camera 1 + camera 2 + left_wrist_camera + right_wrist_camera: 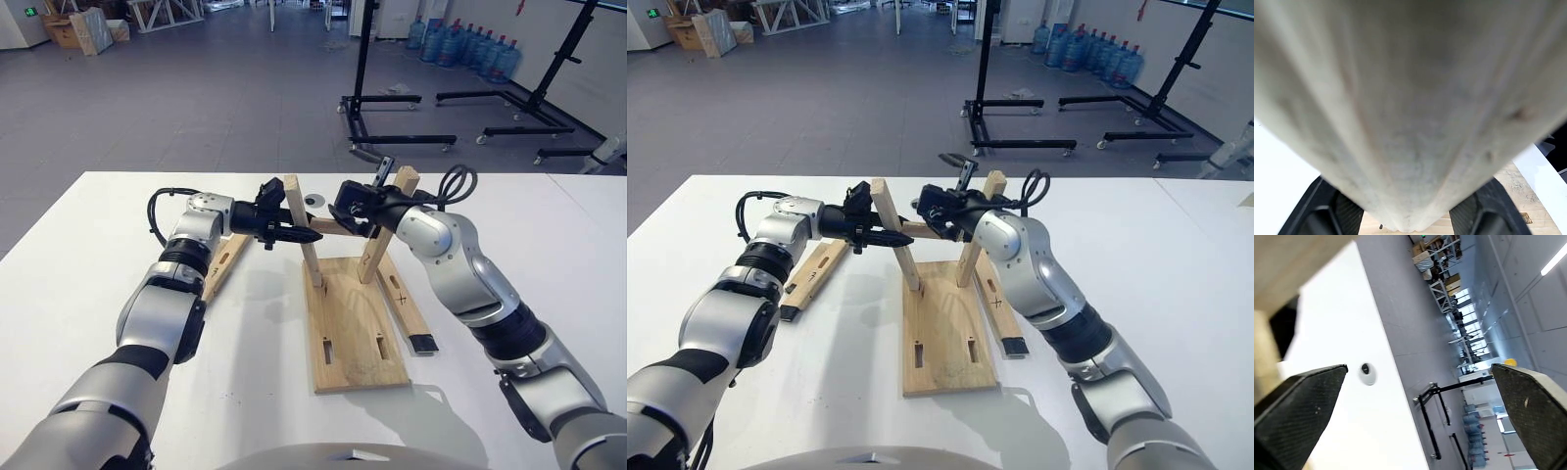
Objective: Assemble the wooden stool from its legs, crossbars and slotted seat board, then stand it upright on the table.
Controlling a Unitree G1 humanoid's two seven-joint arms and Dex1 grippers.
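The slotted seat board (358,328) lies flat on the white table (88,294). Two wooden legs stand slanted in its far slots: the left leg (299,220) and the right leg (390,220). A crossbar (331,227) runs between them. My left gripper (294,233) is shut on the left leg, whose wood (1410,107) looms between its black fingers (1347,215). Just above the crossbar my right gripper (367,191) stands open, its fingers (1298,401) spread wide with nothing between them.
A spare leg (223,262) lies under my left forearm. Another leg with a black end cap (409,311) lies along the board's right side. A small round white fitting (313,200) sits at the table's far edge. Black wheeled stands (392,108) are on the floor beyond.
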